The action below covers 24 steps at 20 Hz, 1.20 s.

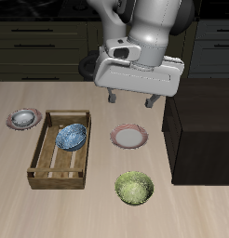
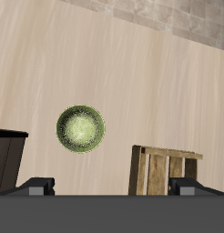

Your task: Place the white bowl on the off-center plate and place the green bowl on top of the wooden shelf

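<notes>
Down at the bottom middle of the frame sits the green bowl [image 1: 135,188], still on the table, untouched. Just up from it is an empty plate [image 1: 129,138]; the white bowl [image 1: 24,117] already rests on the off-center plate [image 1: 13,122] at the left edge. Gripper [image 1: 134,99] hangs empty, spread wide, up top. I'd drop over the green rim, pinch one wall, then lift high enough to clear the wooden shelf [image 1: 200,139] at right.

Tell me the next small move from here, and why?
Probably shift the pincer toward the table's front edge and lower over the green bowl. The white bowl already sits on the off-center plate, the green bowl is still on the table, and the pincer hangs above it, holding nothing.
</notes>
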Tool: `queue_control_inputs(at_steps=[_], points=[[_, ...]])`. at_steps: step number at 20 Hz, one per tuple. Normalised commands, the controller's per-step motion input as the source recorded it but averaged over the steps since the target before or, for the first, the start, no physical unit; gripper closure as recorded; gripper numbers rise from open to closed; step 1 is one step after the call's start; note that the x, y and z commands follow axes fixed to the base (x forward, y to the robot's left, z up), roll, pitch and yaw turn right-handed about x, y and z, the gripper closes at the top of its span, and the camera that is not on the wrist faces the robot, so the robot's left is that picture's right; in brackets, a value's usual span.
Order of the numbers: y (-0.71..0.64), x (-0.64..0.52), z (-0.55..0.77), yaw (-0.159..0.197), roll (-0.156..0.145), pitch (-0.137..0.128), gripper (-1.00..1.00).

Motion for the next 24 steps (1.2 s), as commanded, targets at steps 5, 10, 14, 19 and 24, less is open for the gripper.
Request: queue_control_inputs(at_steps=[5,10,14,19,24], points=[[0.19,0.07,-0.06,-0.011,0.012,0.012,-1.00],[0.11,0.07,-0.09,0.008,0.006,0.011,-1.00],[0.07,0.10,-0.22,-0.003,0.006,0.027,-1.00],[0.08,0.07,-0.21,0.006,-0.002,0.020,-1.00],[0.01,0.04,-0.17,0.005,-0.004,0.017,-1.00]])
